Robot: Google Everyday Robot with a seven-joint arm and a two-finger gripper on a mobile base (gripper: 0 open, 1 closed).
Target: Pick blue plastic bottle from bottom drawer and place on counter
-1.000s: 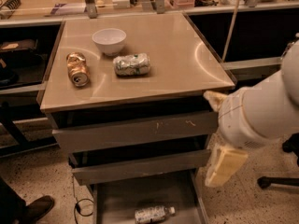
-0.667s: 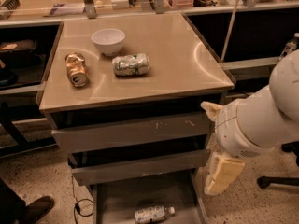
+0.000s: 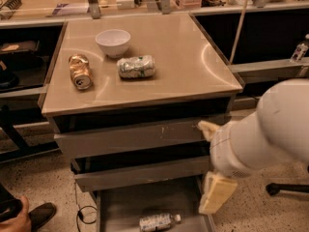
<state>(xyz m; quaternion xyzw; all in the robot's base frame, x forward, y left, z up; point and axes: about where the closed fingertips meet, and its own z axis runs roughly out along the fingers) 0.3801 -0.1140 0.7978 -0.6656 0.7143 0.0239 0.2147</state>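
Note:
The blue plastic bottle [image 3: 158, 221] lies on its side on the floor of the open bottom drawer [image 3: 130, 202], white cap pointing right. My gripper [image 3: 206, 166] hangs in front of the cabinet's right side, above and to the right of the bottle and apart from it. Its two cream fingers [image 3: 217, 193] stand apart with nothing between them, so it is open and empty. The glossy beige counter [image 3: 183, 76] tops the cabinet.
On the counter are a white bowl [image 3: 113, 41], a dented gold can [image 3: 79, 71] and a crushed silver-green can [image 3: 136, 66]. Two scratched grey drawers [image 3: 130, 138] sit above the open one. A chair base [image 3: 285, 187] is at the right, a shoe [image 3: 41, 212] at lower left.
My arm and gripper have shifted slightly down and to the left, closer to the open bottom drawer. The bottle and the things on the counter have not moved.

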